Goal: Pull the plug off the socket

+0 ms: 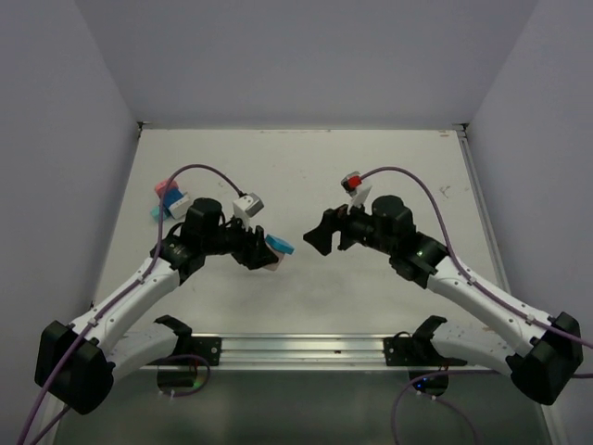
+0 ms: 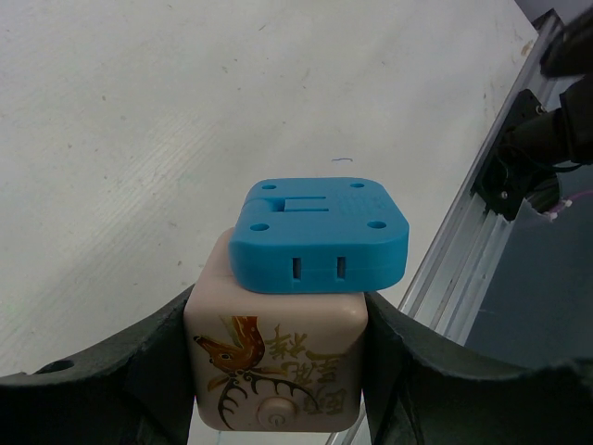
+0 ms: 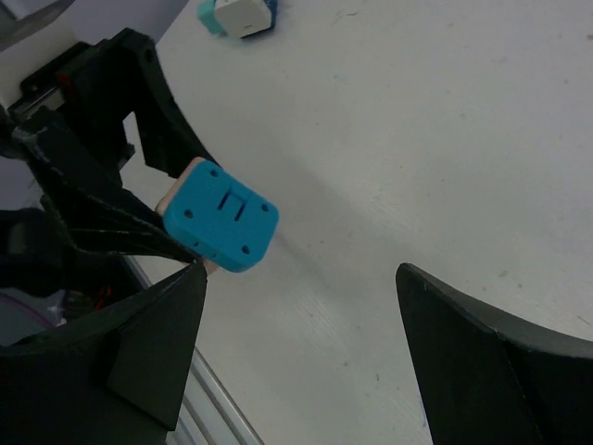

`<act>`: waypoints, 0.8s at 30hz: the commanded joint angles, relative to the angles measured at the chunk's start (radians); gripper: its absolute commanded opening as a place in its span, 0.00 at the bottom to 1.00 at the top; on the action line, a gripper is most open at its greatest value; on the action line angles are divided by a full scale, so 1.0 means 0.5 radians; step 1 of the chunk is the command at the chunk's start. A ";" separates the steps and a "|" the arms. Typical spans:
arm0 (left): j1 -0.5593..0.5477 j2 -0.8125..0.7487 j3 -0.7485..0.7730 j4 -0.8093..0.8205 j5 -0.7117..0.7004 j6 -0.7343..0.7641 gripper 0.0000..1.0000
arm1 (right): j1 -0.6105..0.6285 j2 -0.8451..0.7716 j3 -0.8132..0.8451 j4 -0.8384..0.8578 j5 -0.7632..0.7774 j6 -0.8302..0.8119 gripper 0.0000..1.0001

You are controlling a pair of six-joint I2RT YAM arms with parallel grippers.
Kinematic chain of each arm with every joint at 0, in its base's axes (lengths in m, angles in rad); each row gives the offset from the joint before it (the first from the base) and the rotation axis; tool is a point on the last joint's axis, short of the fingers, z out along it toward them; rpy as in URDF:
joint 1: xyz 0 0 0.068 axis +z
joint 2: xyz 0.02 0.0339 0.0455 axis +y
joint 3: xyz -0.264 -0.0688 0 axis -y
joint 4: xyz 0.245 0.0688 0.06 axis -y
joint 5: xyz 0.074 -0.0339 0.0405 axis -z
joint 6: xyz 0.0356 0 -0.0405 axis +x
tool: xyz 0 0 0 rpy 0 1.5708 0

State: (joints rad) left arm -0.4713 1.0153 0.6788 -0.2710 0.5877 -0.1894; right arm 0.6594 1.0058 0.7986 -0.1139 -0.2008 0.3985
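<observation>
The left gripper (image 2: 274, 380) is clamped on the two side faces of a cream cube (image 2: 273, 357), with one dark finger pressed flat against each side. The cube's visible face has a brown-and-gold print of an antlered deer's head and a line of gold characters, too stylised to read. There is a small round button low on that face. No brand name shows.

A blue block (image 2: 320, 232) sits on the cube's outer end, touching it and overhanging it slightly. Its broad face has four corner holes and a rectangular notch. Its narrow edge has two short slots. It carries no lettering. The views do not show which of the two pieces is the plug.

In the top view the pair sits at the left gripper's tip, near the middle of the table (image 1: 371, 176), with the blue end towards the right gripper (image 1: 324, 232). That gripper's jaws are spread wide and hold nothing. It is near the blue block but not touching it. In the right wrist view the block lies up and to the left, outside the gap between the fingers (image 3: 482, 362).
</observation>
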 commanded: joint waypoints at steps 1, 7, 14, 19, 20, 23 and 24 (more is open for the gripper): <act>0.013 -0.021 0.054 0.128 0.147 0.032 0.00 | 0.233 0.105 0.105 0.172 0.058 -0.146 0.87; 0.013 -0.021 0.026 0.134 0.211 0.017 0.00 | 0.552 0.320 0.200 0.179 0.223 -0.281 0.87; 0.013 -0.067 -0.008 0.143 0.276 0.017 0.00 | 0.626 0.409 0.222 0.173 0.395 -0.331 0.86; 0.013 -0.079 -0.017 0.171 0.377 0.017 0.00 | 0.626 0.385 0.213 0.145 0.524 -0.355 0.85; 0.013 -0.079 -0.017 0.174 0.386 0.020 0.00 | 0.626 0.385 0.213 0.139 0.558 -0.358 0.85; 0.013 -0.085 -0.017 0.180 0.405 0.023 0.00 | 0.626 0.369 0.216 0.123 0.613 -0.358 0.84; 0.013 -0.086 -0.023 0.183 0.408 0.026 0.00 | 0.629 0.366 0.216 0.120 0.644 -0.358 0.84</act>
State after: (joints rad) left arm -0.4648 1.0019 0.6651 -0.2481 0.7067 -0.1894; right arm 0.9771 1.2152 0.8642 -0.0666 0.0196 0.2432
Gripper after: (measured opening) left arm 0.629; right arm 0.843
